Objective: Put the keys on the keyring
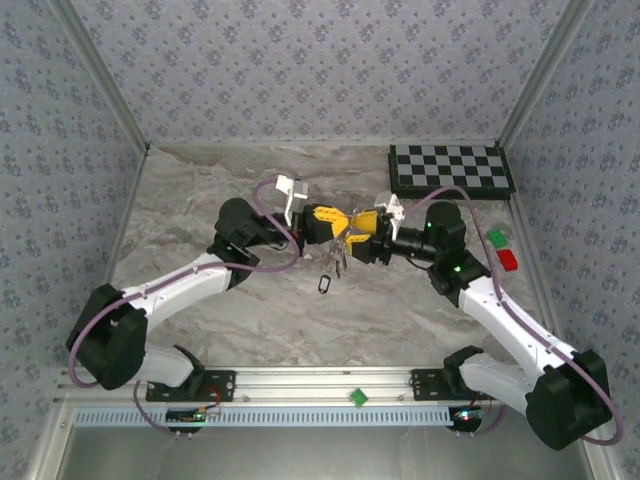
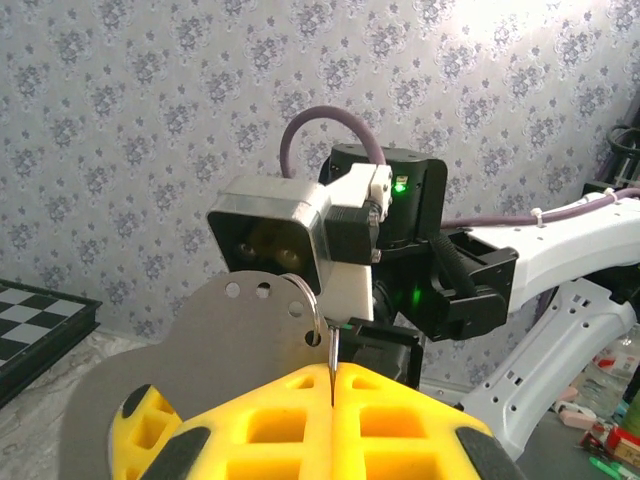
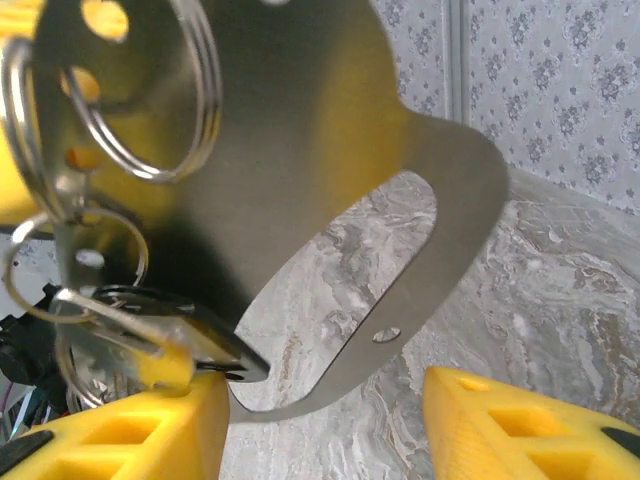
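While the left tool pinches the keyring tight, the right tool stands half open, empty; keys hang pointing down.

I see my right gripper with its yellow fingers well apart beneath a grey metal plate, silver wire rings threaded through its holes, a dark-edged key just above one finger, over the marble table.
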{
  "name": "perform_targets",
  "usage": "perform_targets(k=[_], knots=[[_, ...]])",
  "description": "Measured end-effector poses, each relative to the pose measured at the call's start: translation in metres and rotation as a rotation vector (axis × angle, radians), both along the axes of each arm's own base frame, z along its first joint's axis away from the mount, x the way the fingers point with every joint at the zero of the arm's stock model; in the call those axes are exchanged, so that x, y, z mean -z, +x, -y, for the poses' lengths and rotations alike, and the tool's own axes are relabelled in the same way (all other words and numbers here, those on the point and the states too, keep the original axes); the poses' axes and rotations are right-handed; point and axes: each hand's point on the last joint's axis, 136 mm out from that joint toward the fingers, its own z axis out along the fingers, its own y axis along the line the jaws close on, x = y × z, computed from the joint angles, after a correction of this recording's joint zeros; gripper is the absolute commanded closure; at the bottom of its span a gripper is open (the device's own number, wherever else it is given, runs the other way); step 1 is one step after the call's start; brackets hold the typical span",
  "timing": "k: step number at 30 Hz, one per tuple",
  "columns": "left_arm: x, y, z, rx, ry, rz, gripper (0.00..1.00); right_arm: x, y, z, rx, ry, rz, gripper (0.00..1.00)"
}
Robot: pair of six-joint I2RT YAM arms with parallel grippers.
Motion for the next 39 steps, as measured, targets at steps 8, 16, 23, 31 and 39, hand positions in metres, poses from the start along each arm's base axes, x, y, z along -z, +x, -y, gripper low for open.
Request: perform_targets(k=[8,16,23,31,39], knots=[[-0.001,0.001,0.002,0.011,0.001,-0.001,1.00,-0.011,-0.006,-0.002,-0.034,0.039,0.056,0.49],[0.002,0.002,0.004,0.013,0.011,-0.010,1.00,-0.020,-0.011,0.003,-0.039,0.063,0.083,0.54],[0.002,0.003,0.003,0.008,0.011,-0.010,1.00,-0.025,-0.011,0.011,0.005,0.060,0.090,0.56],[0.003,0.004,0.002,0.007,0.013,-0.012,1.00,-0.003,-0.001,0.018,0.076,0.008,-0.001,0.55],[0.003,0.004,0.002,0.006,0.013,-0.013,1.00,0.002,0.010,0.037,0.135,0.064,-0.056,0.50]])
